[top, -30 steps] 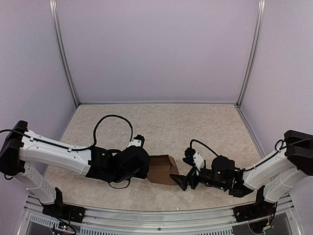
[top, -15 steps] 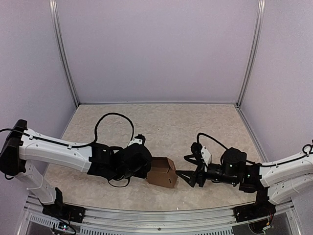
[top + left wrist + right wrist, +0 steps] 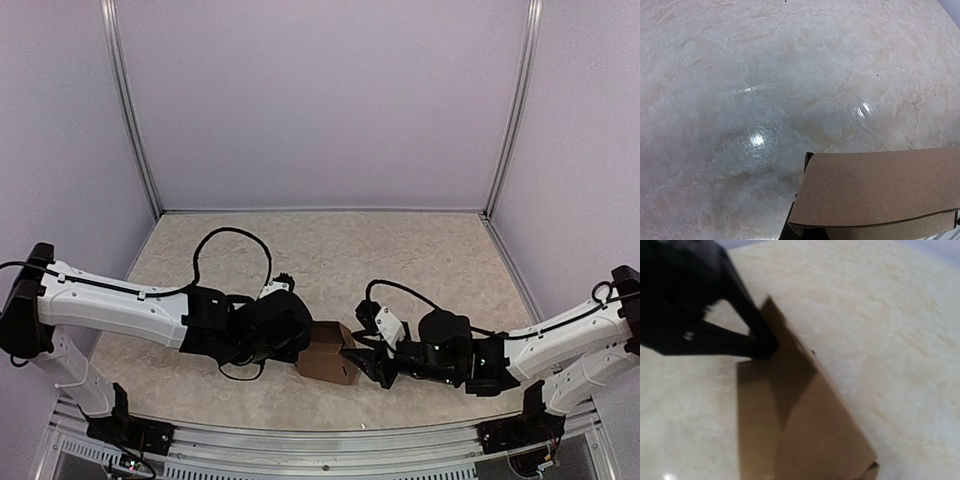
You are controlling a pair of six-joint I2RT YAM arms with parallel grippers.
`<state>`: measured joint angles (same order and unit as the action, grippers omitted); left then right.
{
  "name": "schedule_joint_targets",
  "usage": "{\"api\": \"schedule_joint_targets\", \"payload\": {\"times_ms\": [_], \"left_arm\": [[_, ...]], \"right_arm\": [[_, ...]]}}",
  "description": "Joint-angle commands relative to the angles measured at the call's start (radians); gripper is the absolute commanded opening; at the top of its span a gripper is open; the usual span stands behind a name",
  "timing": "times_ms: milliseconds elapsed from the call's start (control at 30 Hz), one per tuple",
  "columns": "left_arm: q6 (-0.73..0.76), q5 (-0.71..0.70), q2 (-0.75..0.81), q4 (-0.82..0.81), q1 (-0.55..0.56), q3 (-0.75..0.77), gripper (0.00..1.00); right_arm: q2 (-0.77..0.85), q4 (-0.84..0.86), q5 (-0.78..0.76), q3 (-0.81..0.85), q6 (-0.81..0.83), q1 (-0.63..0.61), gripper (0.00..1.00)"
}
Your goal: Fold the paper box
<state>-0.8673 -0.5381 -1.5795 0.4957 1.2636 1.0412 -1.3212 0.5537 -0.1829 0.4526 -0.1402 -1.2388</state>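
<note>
The paper box (image 3: pixel 328 355), plain brown cardboard and partly folded, sits low between the two arms near the table's front. My left gripper (image 3: pixel 303 345) is shut on its left edge. The right wrist view shows those black fingers (image 3: pixel 757 342) pinching the rim of a cardboard panel (image 3: pixel 810 425). In the left wrist view a flat panel (image 3: pixel 880 185) covers my own jaws, with only a dark finger sliver (image 3: pixel 807 160) showing. My right gripper (image 3: pixel 362 357) is against the box's right side. Its fingers are hidden in its own wrist view, so their gap does not show.
A black cable loop (image 3: pixel 232 240) arches over the table behind the left arm. Lilac walls with metal posts (image 3: pixel 150 190) close in the back and sides. An aluminium rail (image 3: pixel 320 440) runs along the near edge.
My right gripper has travelled left from a gap beside the box to its right side, and its jaws have narrowed. The left gripper has kept its hold, and the box has barely shifted.
</note>
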Motion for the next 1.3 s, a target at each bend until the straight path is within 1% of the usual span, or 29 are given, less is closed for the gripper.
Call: {"api": "schedule_joint_targets", "payload": {"times_ms": [0,167,267,567,667,767,867,1000,1267], "left_arm": [[-0.015,0.005,-0.027,0.109,0.003,0.006,0.0],[-0.023,-0.004,-0.026,0.121,0.006,0.012,0.0],[-0.03,-0.016,-0.025,0.133,0.006,0.015,0.0],[-0.041,-0.058,-0.022,0.196,0.006,0.034,0.0],[-0.041,-0.063,-0.019,0.204,0.006,0.035,0.0],[-0.042,-0.062,-0.023,0.204,0.006,0.036,0.0],[-0.04,-0.058,-0.038,0.204,0.006,0.042,0.0],[-0.039,-0.058,-0.066,0.21,0.006,0.054,0.0],[-0.034,-0.063,-0.079,0.218,0.006,0.061,0.0]], "right_arm": [[-0.049,0.029,-0.113,0.033,-0.027,-0.022,0.37],[-0.086,0.092,-0.177,0.03,-0.047,-0.027,0.19],[-0.112,0.142,-0.194,0.028,-0.059,-0.028,0.11],[-0.279,0.284,-0.224,0.065,-0.088,-0.029,0.0],[-0.324,0.331,-0.239,0.074,-0.099,-0.029,0.0],[-0.351,0.339,-0.238,0.09,-0.104,-0.029,0.01],[-0.361,0.333,-0.23,0.103,-0.101,-0.029,0.07],[-0.356,0.319,-0.226,0.113,-0.096,-0.029,0.17],[-0.317,0.277,-0.245,0.133,-0.077,-0.028,0.2]]}}
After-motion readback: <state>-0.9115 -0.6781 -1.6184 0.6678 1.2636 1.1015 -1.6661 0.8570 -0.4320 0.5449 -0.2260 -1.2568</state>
